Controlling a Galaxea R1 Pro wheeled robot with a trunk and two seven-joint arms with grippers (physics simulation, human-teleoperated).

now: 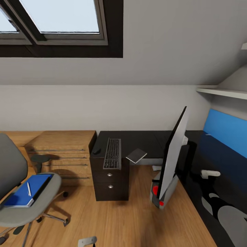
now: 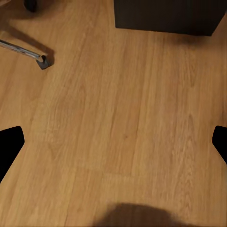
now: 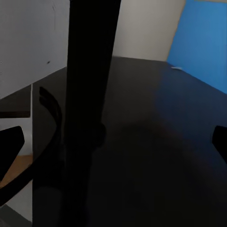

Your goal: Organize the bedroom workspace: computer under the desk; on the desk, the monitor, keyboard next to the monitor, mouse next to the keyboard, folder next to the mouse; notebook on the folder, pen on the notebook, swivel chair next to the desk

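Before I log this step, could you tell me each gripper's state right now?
Left gripper: open, holding nothing.
Right gripper: open, holding nothing.

We see an attic room with a sloped grey ceiling, a dark-framed skylight [image 1: 58,20], a wooden floor [image 1: 137,219], a light wooden drawer chest [image 1: 61,154] and a blue wall panel [image 1: 224,128].
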